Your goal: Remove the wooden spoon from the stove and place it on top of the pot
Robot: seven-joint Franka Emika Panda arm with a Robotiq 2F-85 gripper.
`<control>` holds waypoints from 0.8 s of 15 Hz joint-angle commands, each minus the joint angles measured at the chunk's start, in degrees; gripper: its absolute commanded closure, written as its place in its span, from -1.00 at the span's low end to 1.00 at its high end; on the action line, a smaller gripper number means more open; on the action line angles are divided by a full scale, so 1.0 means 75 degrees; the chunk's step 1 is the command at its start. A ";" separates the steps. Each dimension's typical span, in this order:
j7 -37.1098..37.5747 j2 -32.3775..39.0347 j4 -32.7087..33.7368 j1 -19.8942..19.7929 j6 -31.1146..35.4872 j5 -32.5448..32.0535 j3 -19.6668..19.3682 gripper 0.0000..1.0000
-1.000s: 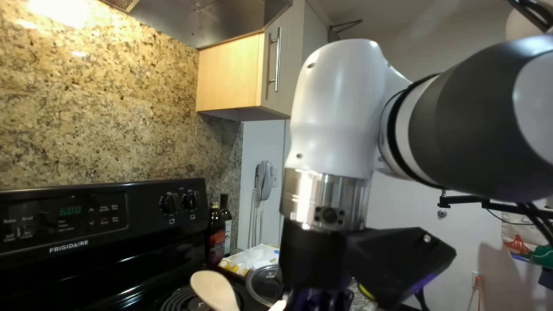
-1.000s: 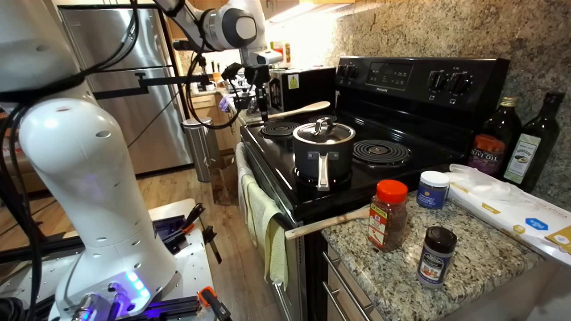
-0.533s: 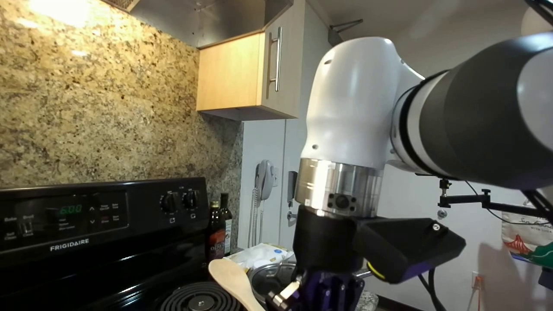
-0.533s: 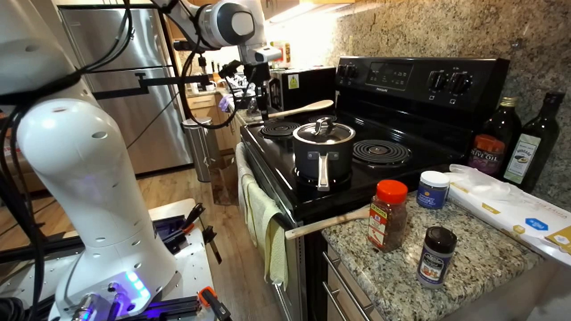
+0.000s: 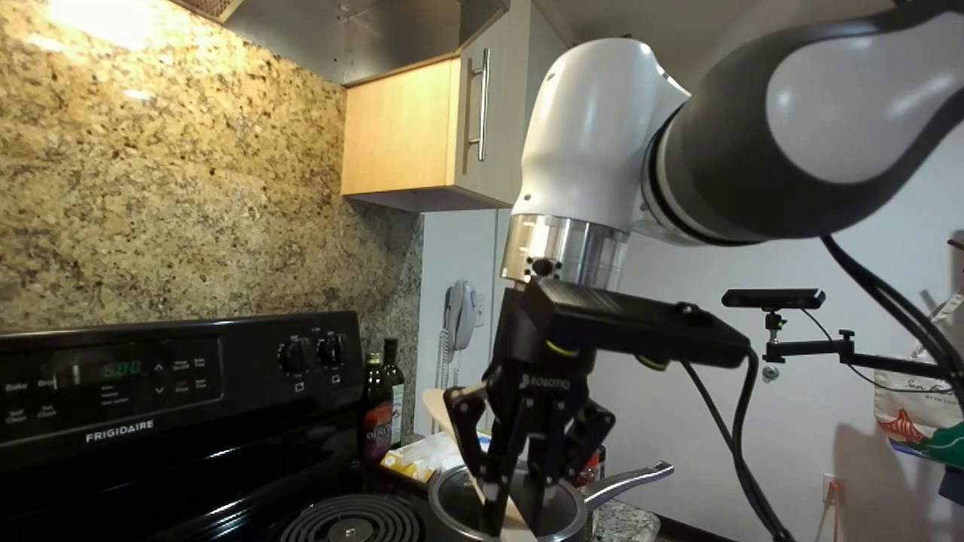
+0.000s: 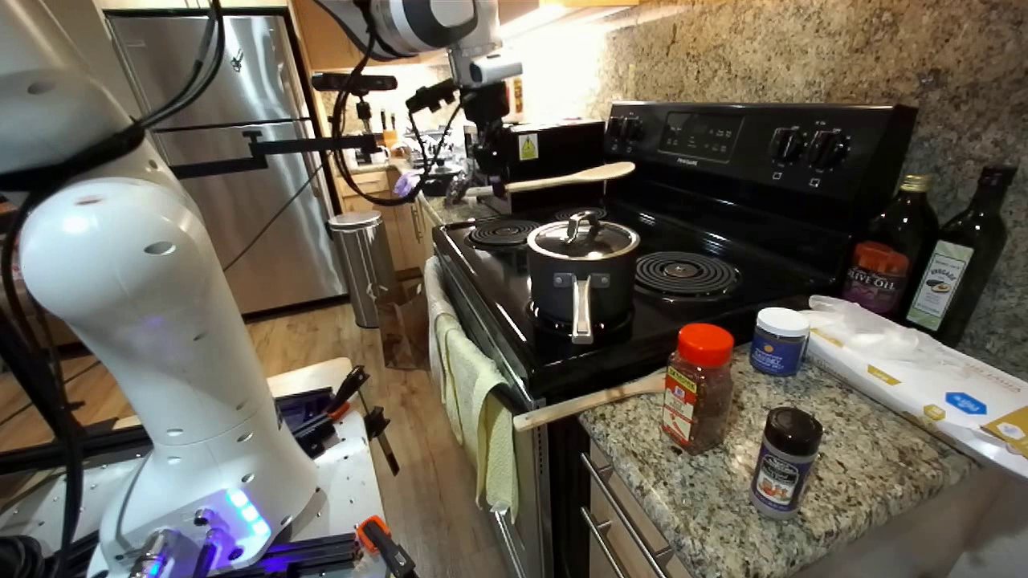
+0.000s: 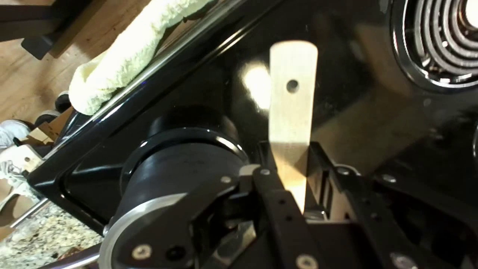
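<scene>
My gripper (image 5: 514, 516) is shut on the wooden spoon (image 5: 439, 410), holding it by the handle above the stove (image 5: 188, 410). In the wrist view the handle end with a hole (image 7: 292, 112) sticks out past the gripper (image 7: 289, 149). In an exterior view the gripper (image 6: 498, 191) is behind the pot, and the spoon (image 6: 574, 178) is nearly level, bowl towards the back panel. The pot (image 6: 574, 289), with its glass lid on, stands on a front burner of the stove (image 6: 490, 297). It is beside the gripper in the wrist view (image 7: 179, 164).
Another wooden utensil (image 6: 590, 403) sticks out over the counter edge by a red-capped jar (image 6: 697, 393). Other jars, dark bottles (image 6: 968, 249) and a plastic-wrapped box (image 6: 907, 361) stand on the counter. A towel (image 6: 482, 401) hangs on the oven door. The pot handle (image 5: 633, 482) sticks out.
The gripper has risen and turned, and the spoon has risen with it. In an exterior view both have shifted right. The pot has not moved.
</scene>
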 commanded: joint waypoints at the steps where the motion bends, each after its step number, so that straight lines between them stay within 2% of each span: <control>1: 0.0999 -0.0338 0.0211 -0.0509 -0.0446 -0.0071 -0.0087 0.73; 4: 0.1873 -0.0361 0.0068 -0.0862 -0.0206 -0.0545 0.0005 0.73; 5: 0.1247 -0.0259 0.0214 -0.0692 -0.0321 -0.0221 -0.0158 0.48; 7: 0.1513 -0.0257 0.0182 -0.0754 -0.0315 -0.0393 -0.0160 0.48; 8: 0.1759 -0.0199 0.0260 -0.0751 -0.0510 -0.0283 -0.0130 0.73; 12: 0.1766 0.0021 0.0352 -0.0767 -0.0850 0.0018 -0.0302 0.73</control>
